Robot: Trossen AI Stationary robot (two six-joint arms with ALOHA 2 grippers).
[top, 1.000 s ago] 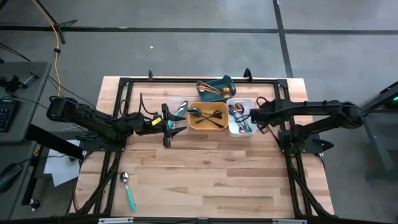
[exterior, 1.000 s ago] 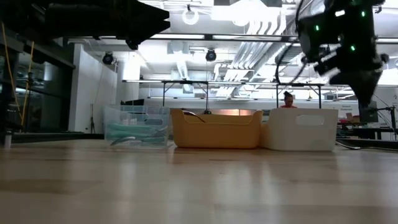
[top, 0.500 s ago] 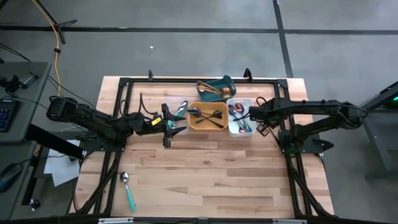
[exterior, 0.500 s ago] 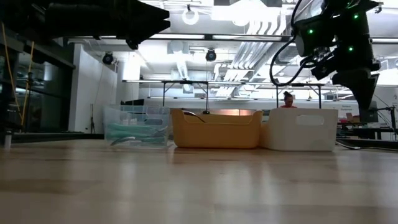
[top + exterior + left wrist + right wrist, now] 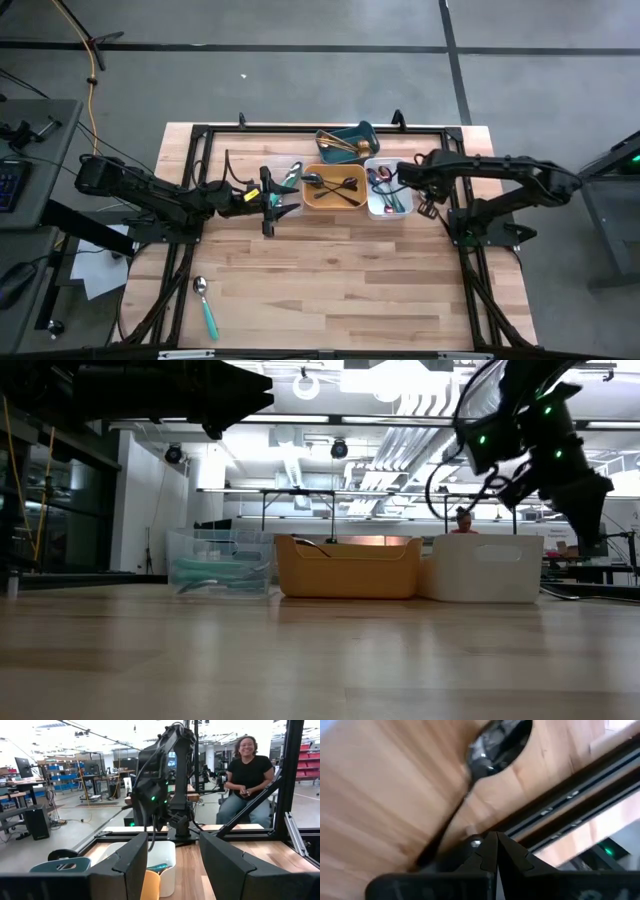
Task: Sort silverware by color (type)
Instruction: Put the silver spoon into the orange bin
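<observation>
High view: on the wooden worktop (image 5: pixel 330 280), a teal-handled spoon (image 5: pixel 206 305) lies alone near the front-left; the teal, yellow (image 5: pixel 334 188), white and clear (image 5: pixel 387 188) trays hold most of the other silverware. The left hand (image 5: pixel 283 194) hovers open beside the yellow tray. The right hand (image 5: pixel 400 180), closed and holding nothing visible, has lowered slightly beside the white tray.

Low view: ceiling lights, desks.

Left wrist view: a seated person (image 5: pixel 246 775).

You are working in a robotics lab or workshop. Beyond the wooden table (image 5: pixel 330 270) you see a grey concrete floor (image 5: pixel 300 80), exposed ceiling ducts and strip lights (image 5: pixel 330 430), more workbenches (image 5: pixel 30 785), shelves with blue bins (image 5: pixel 62 770), and a seated person (image 5: pixel 245 780) just behind the table's black frame (image 5: pixel 290 770).
</observation>
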